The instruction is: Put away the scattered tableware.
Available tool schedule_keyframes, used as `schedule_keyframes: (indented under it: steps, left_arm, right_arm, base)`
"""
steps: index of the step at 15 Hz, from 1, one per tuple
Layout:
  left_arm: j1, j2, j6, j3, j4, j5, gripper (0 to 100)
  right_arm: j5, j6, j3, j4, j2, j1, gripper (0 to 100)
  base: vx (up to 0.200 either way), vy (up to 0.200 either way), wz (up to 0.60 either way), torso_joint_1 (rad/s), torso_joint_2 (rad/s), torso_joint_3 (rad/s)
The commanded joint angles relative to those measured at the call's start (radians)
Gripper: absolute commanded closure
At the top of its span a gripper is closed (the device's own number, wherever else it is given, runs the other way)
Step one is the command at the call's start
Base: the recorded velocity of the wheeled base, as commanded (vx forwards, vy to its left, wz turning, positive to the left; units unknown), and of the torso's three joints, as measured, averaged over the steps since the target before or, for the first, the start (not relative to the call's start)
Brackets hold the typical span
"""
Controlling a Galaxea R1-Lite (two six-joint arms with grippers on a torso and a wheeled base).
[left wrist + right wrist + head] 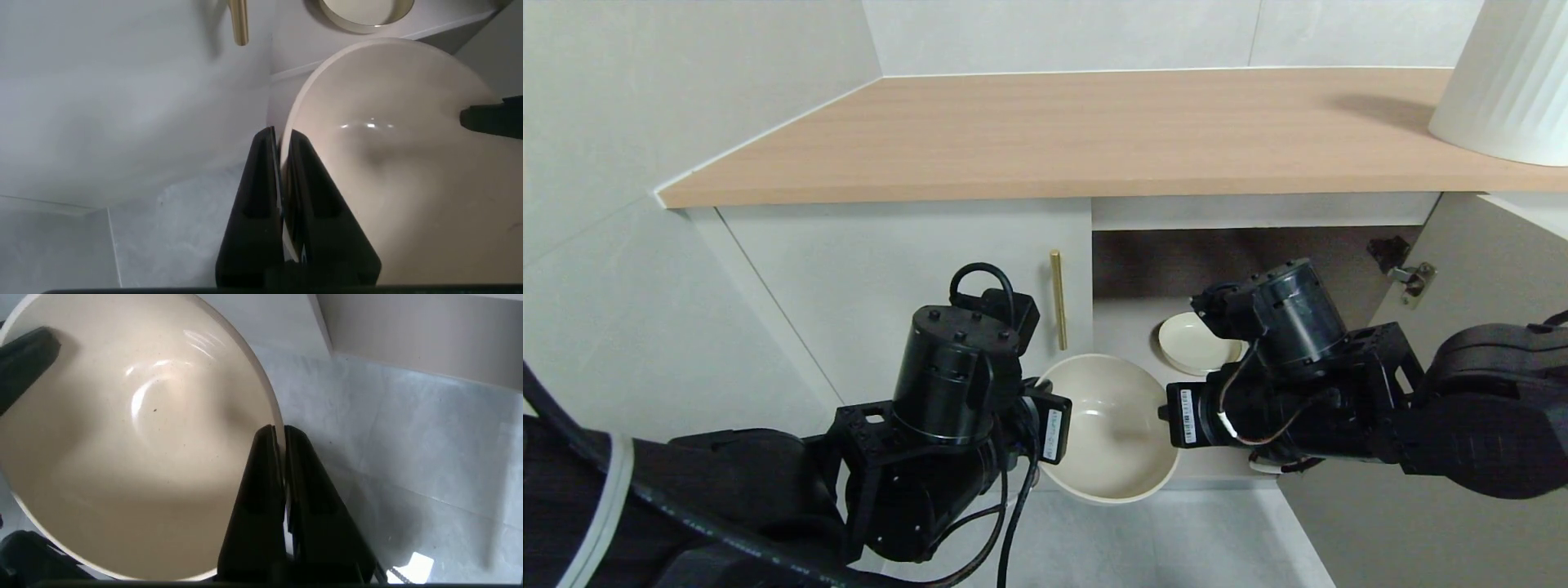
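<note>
Bowl (1111, 425) hangs over floor (1217, 539), left gripper (283, 143) and right gripper (275, 437) pinching its rim; wooden counter (1094, 131) tops open cupboard (1152, 265)

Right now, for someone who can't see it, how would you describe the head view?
Two black robot grippers, the left gripper and right gripper, pinch opposite rims of a large cream bowl before an open cabinet under a wooden countertop. A small dish sits inside the cabinet.
</note>
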Motion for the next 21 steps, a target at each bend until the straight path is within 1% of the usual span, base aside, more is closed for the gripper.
schedule_keyframes:
  steps: [1,2,3,8,11,12,13,14,15,18,21]
  left_arm:
    - [0.0,0.002,0.0,0.0,0.002,0.001,100]
    - [0.0,0.003,0.002,0.0,0.002,0.001,100]
    - [0.0,0.003,0.002,0.0,0.002,0.001,0]
    - [0.002,-0.008,0.0,-0.003,0.0,0.003,0]
    - [0.002,-0.017,0.0,-0.003,0.0,0.003,0]
    - [0.002,-0.02,0.0,-0.004,0.0,0.003,0]
    - [0.002,-0.021,0.0,-0.004,0.0,0.003,0]
    - [0.002,-0.021,0.0,-0.004,0.0,0.003,0]
    - [0.002,-0.021,0.0,-0.003,0.0,0.003,0]
    - [0.002,-0.02,0.0,-0.003,0.0,0.003,0]
    - [0.002,-0.017,0.0,-0.003,0.002,0.003,0]
  right_arm:
    - [-0.001,0.0,0.0,0.0,-0.001,0.001,100]
    - [-0.001,0.0,0.0,0.0,-0.001,0.001,100]
    - [-0.001,0.0,0.002,0.0,-0.001,0.001,100]
    - [-0.011,0.0,0.0,0.0,0.002,-0.002,100]
    - [-0.047,0.002,0.002,-0.021,0.02,-0.051,100]
    - [-0.139,0.003,0.014,-0.058,0.052,-0.087,100]
    - [-0.199,0.003,0.019,-0.105,0.088,-0.111,100]
    - [-0.218,0.002,0.02,-0.133,0.103,-0.122,100]
    - [-0.247,0.002,0.022,-0.205,0.149,-0.144,100]
    - [-0.253,-0.001,0.017,-0.345,0.195,-0.219,100]
    - [-0.259,-0.001,-0.012,-0.378,0.21,-0.277,100]
  base:
    - [0.0,0.0,0.0,0.0,0.0,0.0]
    - [0.0,0.0,0.0,0.0,0.0,0.0]
    - [0.0,0.0,0.0,0.0,0.0,0.0]
    - [0.0,0.0,0.0,0.0,0.0,0.0]
    - [0.0,0.0,0.0,0.0,0.0,0.0]
    - [0.0,0.0,0.0,0.0,0.0,0.0]
    - [0.0,0.0,0.0,0.0,0.0,0.0]
    - [0.0,0.0,0.0,0.0,0.0,0.0]
    - [0.0,0.0,0.0,0.0,0.0,0.0]
    - [0.0,0.0,0.0,0.0,0.0,0.0]
    - [0.0,0.0,0.0,0.0,0.0,0.0]
